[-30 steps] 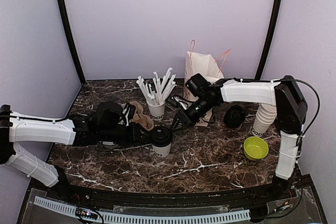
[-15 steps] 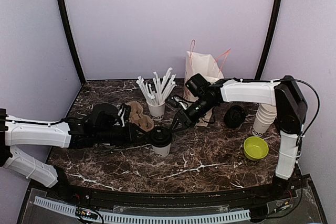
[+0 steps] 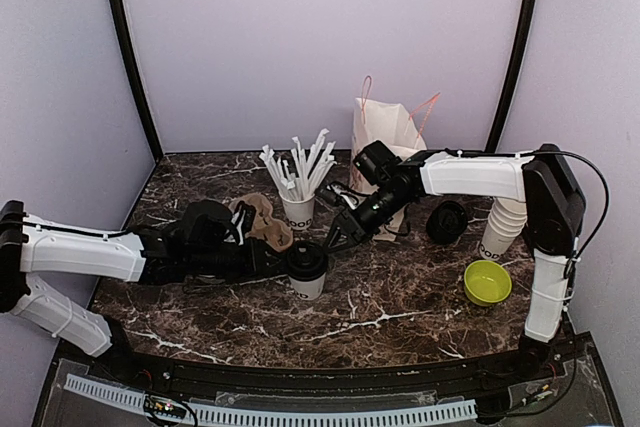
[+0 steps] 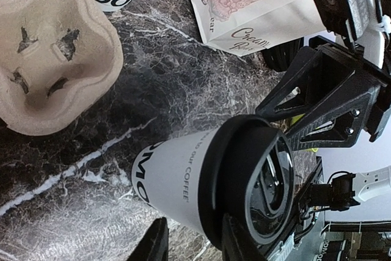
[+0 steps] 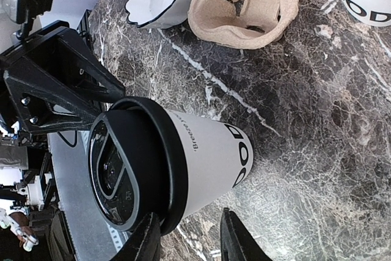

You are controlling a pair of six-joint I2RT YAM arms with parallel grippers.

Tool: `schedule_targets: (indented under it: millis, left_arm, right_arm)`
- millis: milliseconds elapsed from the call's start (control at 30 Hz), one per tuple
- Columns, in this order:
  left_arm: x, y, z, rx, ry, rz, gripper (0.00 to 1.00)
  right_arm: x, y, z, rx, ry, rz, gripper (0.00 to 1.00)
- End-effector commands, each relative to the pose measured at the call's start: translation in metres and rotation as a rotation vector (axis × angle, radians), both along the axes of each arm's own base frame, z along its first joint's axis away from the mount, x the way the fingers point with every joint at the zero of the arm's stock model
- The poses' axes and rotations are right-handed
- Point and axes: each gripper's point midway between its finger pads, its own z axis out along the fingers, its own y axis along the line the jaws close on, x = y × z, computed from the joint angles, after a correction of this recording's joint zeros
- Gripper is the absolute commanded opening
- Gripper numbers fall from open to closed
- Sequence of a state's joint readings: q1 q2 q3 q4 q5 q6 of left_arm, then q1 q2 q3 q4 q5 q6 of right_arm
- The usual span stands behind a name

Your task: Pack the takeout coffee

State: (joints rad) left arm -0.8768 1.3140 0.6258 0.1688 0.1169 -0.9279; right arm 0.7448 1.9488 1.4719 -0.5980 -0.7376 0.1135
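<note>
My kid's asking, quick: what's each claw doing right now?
Left claw: open, tips beside the lidded coffee cup, nothing held.
Right claw: open, tips beside the same cup, nothing held.

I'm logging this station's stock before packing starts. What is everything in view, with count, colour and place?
lidded coffee cup: one, white with black lid, table's front centre
cup carrier: one, brown, behind-left of that cup
cup of wrapped straws: one, white, behind that cup
paper bag: one, pale with pink handles, back centre
round black item: one, right of bag, unidentifiable
stack of lidless cups: one, white, far right
bowl: one, yellow-green, right front
table: one, dark marble
left arm: one, white and black, jaws apart left of lidded cup
right arm: one, white and black, jaws apart behind-right of it
</note>
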Motion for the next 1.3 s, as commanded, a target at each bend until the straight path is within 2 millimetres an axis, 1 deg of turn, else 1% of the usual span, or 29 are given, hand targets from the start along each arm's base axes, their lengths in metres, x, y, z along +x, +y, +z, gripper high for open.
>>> schedule_targets:
  millis: [0,33,67,100,133,167,200,300,367,400,467,533,567,600,633,667,700,733,867,900,933,967,1000,1067,1133,1167,1200,1233,1267]
  left_arm:
    - [-0.002,-0.003,-0.011,0.011,0.025,-0.019,0.32]
    - [-0.003,-0.003,-0.015,0.018,0.036,-0.02,0.32]
    - [-0.005,0.0,-0.025,0.038,0.055,-0.018,0.32]
    - [-0.006,0.002,-0.031,0.051,0.065,-0.014,0.31]
    - [-0.008,0.006,-0.043,0.078,0.089,-0.009,0.3]
    - [-0.01,0.009,-0.05,0.095,0.101,-0.005,0.29]
    - [-0.014,0.014,-0.064,0.123,0.129,0.0,0.28]
    - [-0.024,0.025,-0.087,0.181,0.182,0.001,0.27]
    - [-0.029,0.031,-0.096,0.206,0.203,-0.001,0.26]
    - [-0.03,0.032,-0.097,0.211,0.206,-0.002,0.26]
    - [-0.03,0.031,-0.094,0.209,0.196,-0.011,0.26]
    - [-0.027,0.027,-0.082,0.193,0.163,-0.029,0.25]
    - [-0.023,0.022,-0.069,0.173,0.133,-0.034,0.25]
    - [-0.021,0.022,-0.063,0.18,0.109,-0.042,0.26]
    - [-0.016,0.016,-0.045,0.153,0.059,-0.056,0.27]
    - [-0.014,0.015,-0.036,0.145,0.035,-0.062,0.28]
    - [-0.01,0.011,-0.018,0.123,-0.013,-0.073,0.29]
    - [-0.008,0.011,-0.007,0.115,-0.038,-0.073,0.3]
    - [0.002,0.007,0.039,0.108,-0.15,-0.09,0.39]
    - [0.003,0.006,0.045,0.116,-0.175,-0.101,0.43]
    - [0.006,0.006,0.056,0.117,-0.197,-0.099,0.46]
    - [0.007,0.005,0.061,0.129,-0.224,-0.114,0.5]
    - [0.008,0.003,0.071,0.129,-0.246,-0.129,0.52]
    - [0.008,-0.004,0.084,0.147,-0.295,-0.194,0.58]
    - [0.008,-0.008,0.092,0.212,-0.36,-0.274,0.65]
    - [0.01,-0.008,0.095,0.246,-0.383,-0.28,0.67]
    - [0.011,-0.008,0.099,0.302,-0.413,-0.313,0.71]
    - [0.012,-0.003,0.097,0.371,-0.427,-0.31,0.74]
    - [0.018,-0.004,0.106,0.414,-0.473,-0.316,0.85]
  right_arm:
    - [0.001,0.0,-0.009,0.005,0.019,0.001,0.34]
    - [0.001,0.0,-0.011,0.0,0.021,-0.001,0.34]
    - [0.001,-0.001,-0.013,-0.005,0.021,-0.003,0.34]
    - [0.001,-0.002,-0.016,-0.014,0.02,-0.008,0.34]
    - [0.001,-0.003,-0.02,-0.025,0.019,-0.012,0.34]
    - [0.001,-0.005,-0.024,-0.04,0.016,-0.019,0.34]
    - [0.002,-0.007,-0.03,-0.063,0.009,-0.029,0.34]
    - [0.003,-0.015,-0.049,-0.14,-0.003,-0.047,0.32]
    - [0.002,-0.017,-0.055,-0.158,0.001,-0.046,0.31]
    - [0.002,-0.016,-0.055,-0.157,-0.001,-0.042,0.31]
    - [0.0,-0.012,-0.047,-0.13,-0.003,-0.026,0.3]
    - [-0.003,-0.006,-0.029,-0.078,-0.001,-0.001,0.3]
    - [-0.004,-0.004,-0.018,-0.05,-0.009,0.01,0.3]
    - [-0.005,-0.002,-0.007,-0.025,-0.019,0.017,0.3]
    - [-0.006,0.0,0.004,0.001,-0.034,0.029,0.31]
    - [-0.006,0.0,0.015,0.021,-0.051,0.034,0.31]
    - [-0.006,0.0,0.023,0.034,-0.069,0.037,0.32]
    - [-0.007,-0.002,0.031,0.042,-0.09,0.038,0.33]
    - [-0.001,-0.01,0.052,0.034,-0.193,0.028,0.42]
    - [0.0,-0.012,0.057,0.032,-0.216,0.028,0.44]
    - [0.0,-0.014,0.062,0.034,-0.227,0.027,0.46]
    - [0.0,-0.015,0.067,0.044,-0.24,0.034,0.47]
    - [-0.003,-0.016,0.074,0.063,-0.252,0.05,0.47]
    - [-0.011,-0.019,0.086,0.106,-0.262,0.095,0.48]
    - [-0.024,-0.022,0.098,0.152,-0.279,0.158,0.49]
    - [-0.032,-0.025,0.104,0.176,-0.285,0.197,0.49]
    - [-0.041,-0.029,0.11,0.201,-0.315,0.254,0.5]
    - [-0.05,-0.034,0.114,0.216,-0.338,0.301,0.51]
    - [-0.057,-0.041,0.117,0.215,-0.356,0.335,0.52]
